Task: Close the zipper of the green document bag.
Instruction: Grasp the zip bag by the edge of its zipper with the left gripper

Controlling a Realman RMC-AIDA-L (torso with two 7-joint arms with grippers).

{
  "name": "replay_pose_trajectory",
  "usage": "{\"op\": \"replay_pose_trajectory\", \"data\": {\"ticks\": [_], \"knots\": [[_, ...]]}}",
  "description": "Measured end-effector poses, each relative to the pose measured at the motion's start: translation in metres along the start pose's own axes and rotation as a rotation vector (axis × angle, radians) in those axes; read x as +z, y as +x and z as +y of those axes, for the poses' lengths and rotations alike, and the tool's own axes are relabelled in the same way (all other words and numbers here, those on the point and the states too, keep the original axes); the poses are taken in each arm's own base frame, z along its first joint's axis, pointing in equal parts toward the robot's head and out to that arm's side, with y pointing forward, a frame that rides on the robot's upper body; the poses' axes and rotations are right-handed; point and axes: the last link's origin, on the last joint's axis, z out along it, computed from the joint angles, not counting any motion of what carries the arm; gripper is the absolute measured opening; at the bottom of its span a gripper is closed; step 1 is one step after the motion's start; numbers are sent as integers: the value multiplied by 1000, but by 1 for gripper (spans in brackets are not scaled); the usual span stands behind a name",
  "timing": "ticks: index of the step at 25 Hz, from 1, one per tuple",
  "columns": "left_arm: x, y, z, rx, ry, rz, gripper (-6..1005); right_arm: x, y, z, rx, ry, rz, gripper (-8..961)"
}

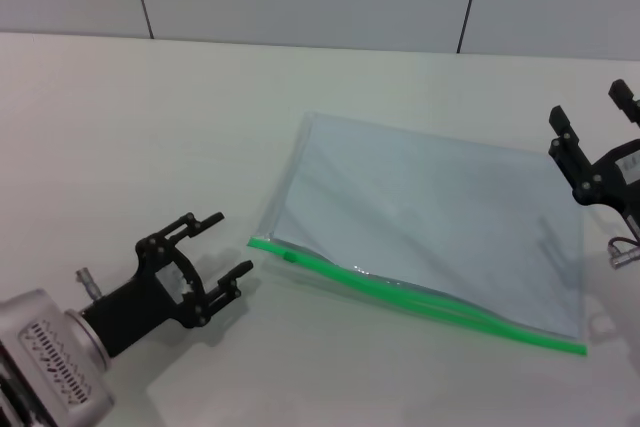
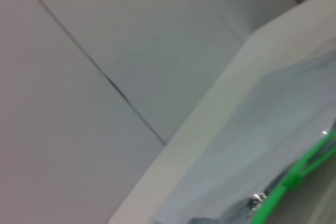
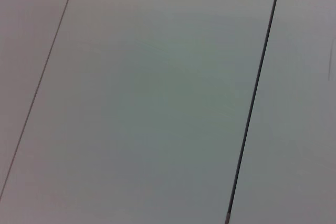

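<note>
Head view, flat clear bluish plastic green document bag (image 1: 440, 222), thin glossy zipper (image 1: 420, 297), left tool (image 1: 226, 245) apart, right tool (image 1: 590, 117) apart.

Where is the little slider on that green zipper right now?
In the head view, the slider sits near the zipper's left end, on the green document bag's near edge, just beyond the open left gripper.

The green document bag (image 1: 430, 222) lies on the table (image 1: 150, 127) (zipper (image 1: 420, 294) nearest the robot); left gripper (image 1: 225, 245) just left.
</note>
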Motion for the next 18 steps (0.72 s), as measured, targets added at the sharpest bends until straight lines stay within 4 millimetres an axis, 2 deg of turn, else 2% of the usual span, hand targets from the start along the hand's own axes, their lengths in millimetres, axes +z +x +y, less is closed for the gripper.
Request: {"op": "replay_pose_trajectory", "data": {"ticks": [9, 18], "knots": [[10, 5, 2, 133, -6, 13, 649, 1, -1, 0, 2, 0, -4, 652], [25, 9, -5, 265, -16, 22, 647, 2, -2, 3, 3, -11, -12, 652]]}}
